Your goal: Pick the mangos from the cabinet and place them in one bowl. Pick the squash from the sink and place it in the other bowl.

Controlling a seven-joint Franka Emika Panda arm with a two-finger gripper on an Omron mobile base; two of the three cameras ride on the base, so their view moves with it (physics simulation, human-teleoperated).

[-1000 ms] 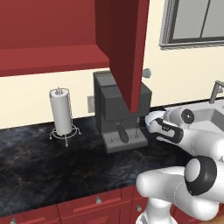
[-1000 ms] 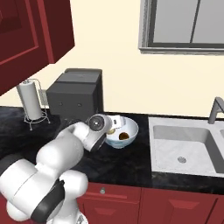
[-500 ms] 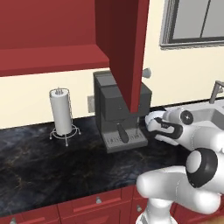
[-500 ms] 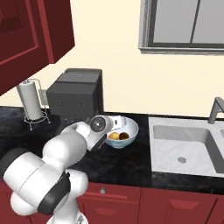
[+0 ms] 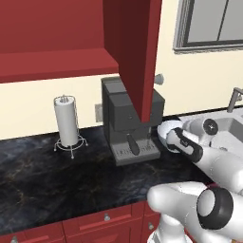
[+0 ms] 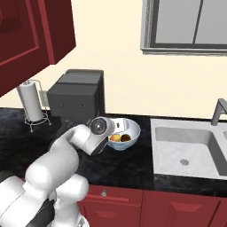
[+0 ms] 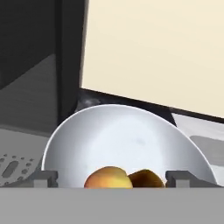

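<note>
I see the hand (image 7: 112, 179) spread wide just above the bowl (image 6: 133, 133), its two fingertips (image 7: 43, 178) standing apart at each side of the fruit and pinching nothing. Both mangos lie inside the bowl, touching each other: the yellow-orange mango (image 7: 108, 178) and the darker orange-brown mango (image 7: 146, 179) beside it. The bowl stands on the black stone desk (image 6: 128, 164), between the coffee machine (image 6: 77, 95) and the sink (image 6: 186, 150). The paper towel roll (image 5: 66, 121) stands on the other side of the coffee machine. The cabinet (image 5: 135, 52) door hangs open above the machine.
</note>
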